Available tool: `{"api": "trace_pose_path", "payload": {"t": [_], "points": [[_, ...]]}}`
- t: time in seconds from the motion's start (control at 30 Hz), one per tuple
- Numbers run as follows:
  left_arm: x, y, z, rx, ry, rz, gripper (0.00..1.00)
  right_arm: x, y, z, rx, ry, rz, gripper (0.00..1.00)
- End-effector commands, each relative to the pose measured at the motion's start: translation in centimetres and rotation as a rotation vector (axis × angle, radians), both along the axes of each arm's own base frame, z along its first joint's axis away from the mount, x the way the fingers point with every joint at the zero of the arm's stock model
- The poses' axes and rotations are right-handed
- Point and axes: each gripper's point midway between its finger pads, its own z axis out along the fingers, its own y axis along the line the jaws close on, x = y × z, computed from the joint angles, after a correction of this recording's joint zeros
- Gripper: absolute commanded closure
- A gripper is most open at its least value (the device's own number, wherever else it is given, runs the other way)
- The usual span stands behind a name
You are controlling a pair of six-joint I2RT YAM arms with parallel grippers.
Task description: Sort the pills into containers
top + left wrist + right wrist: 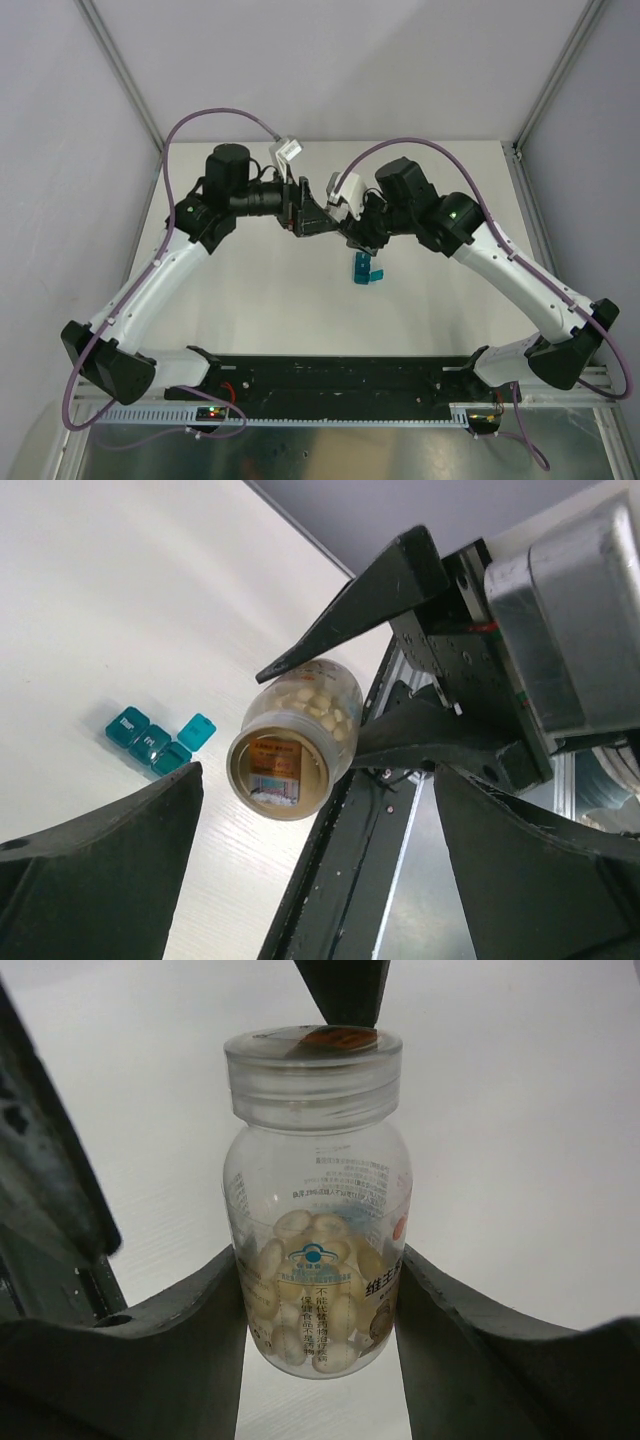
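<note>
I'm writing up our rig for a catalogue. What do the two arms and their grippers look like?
Both the left arm and right arm have white links between black joint housings, with a small green light on the right arm. A purple cable loops along each. The left gripper and right gripper have matte black, wedge-shaped fingers.

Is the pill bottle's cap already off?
No, the clear cap sits on the pill bottle, which the right gripper holds by its body.
</note>
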Motion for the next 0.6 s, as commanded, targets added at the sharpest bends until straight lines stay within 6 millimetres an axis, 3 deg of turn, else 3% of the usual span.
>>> {"api": "trace_pose_path", "payload": {"t": [0.0,0.23,0.43,0.57], "points": [[-1.8,1.1,1.0,-0.017,-0.178,-0.110,0.00,-1.2,0.4,1.1,0.070,0.031,0.060,1.00],[-5.1,2.6,0.8,0.018,-0.519,-0.264,0.01,-5.3,0.7,1.3,0.146,0.199,0.265,1.00],[-6.9,1.9,0.7,0.026,-0.624,-0.329,0.02,-7.9,0.7,1.1,0.168,0.329,0.384,1.00],[-7.2,1.0,0.0,0.047,-0.649,-0.356,0.02,-8.8,0.6,1.1,0.180,0.373,0.427,1.00]]}}
